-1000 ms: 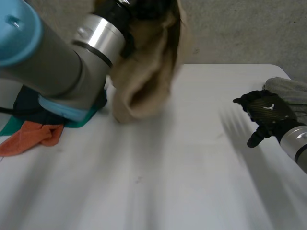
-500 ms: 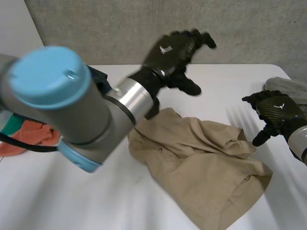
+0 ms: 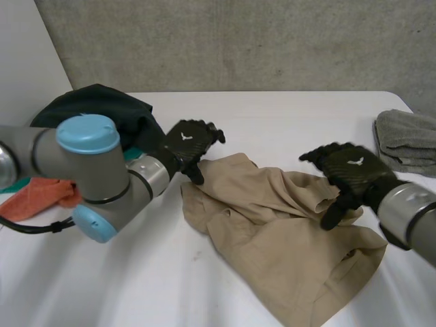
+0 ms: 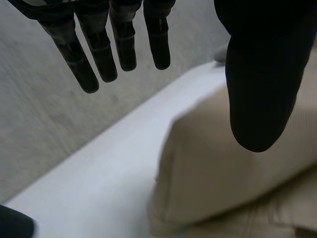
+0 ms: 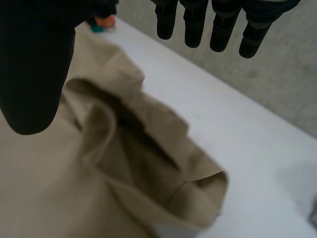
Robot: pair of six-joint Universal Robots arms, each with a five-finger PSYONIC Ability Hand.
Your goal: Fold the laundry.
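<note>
A crumpled tan garment [image 3: 272, 231] lies in a heap on the white table [image 3: 286, 116]. My left hand [image 3: 187, 139] hovers at the garment's far left edge, open and holding nothing. In the left wrist view its fingers [image 4: 99, 49] are straight and the thumb stands apart above the tan garment [image 4: 223, 183]. My right hand [image 3: 351, 170] is over the garment's right side, also open. In the right wrist view its fingers [image 5: 198, 25] hang straight above a folded-over opening of the tan garment [image 5: 99, 173], not touching it.
A folded grey cloth [image 3: 405, 139] lies at the table's right edge. At the back left sits a dark cloth pile [image 3: 102, 112], with an orange cloth [image 3: 37, 194] in front of it. My left arm [image 3: 95, 177] lies low across the table's left side.
The left hand let go of the tan garment, which dropped onto the table, then came down to its far left edge. The right hand moved left over the garment's right side.
</note>
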